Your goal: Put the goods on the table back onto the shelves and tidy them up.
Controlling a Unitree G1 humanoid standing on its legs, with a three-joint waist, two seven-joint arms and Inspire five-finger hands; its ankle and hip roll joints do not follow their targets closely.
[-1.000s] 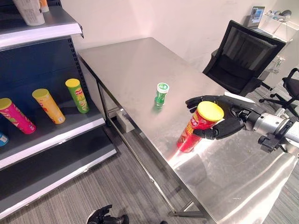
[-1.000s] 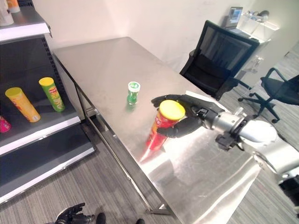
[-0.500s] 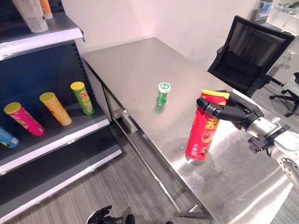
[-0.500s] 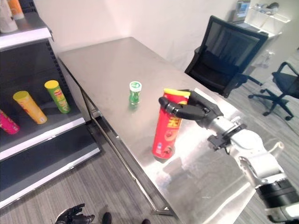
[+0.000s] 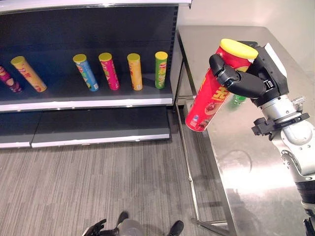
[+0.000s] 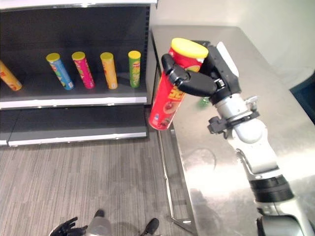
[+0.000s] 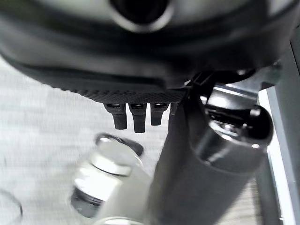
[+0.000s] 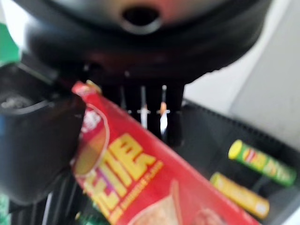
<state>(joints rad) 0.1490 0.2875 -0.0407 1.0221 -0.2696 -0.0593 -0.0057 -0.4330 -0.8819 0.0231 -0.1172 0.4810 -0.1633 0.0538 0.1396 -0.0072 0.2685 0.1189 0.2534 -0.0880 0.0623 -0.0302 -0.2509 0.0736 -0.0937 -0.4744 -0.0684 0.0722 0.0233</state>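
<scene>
Red chip can [image 5: 212, 87], yellow lid: off steel table [image 5: 256, 167], tilted in air beside shelf [image 5: 88, 96], not yet shelved. Six cans stand in row on shelf; green can [image 5: 160, 70] at row's table end. Small green bottle [image 5: 239, 99] left on table. Right hand [image 5: 248, 78]: fingers and thumb curled round red can's upper body. Left hand [image 5: 96, 229]: low over floor, fingers spread, idle.

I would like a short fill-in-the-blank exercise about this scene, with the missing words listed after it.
1. The right hand holds a red can with a ____ lid.
2. The red can is held in the air and is ____, not upright.
3. The green can on the shelf stands nearest to the ____.
4. The left hand hangs low above the ____.

Missing words: yellow; tilted; table; floor
</scene>
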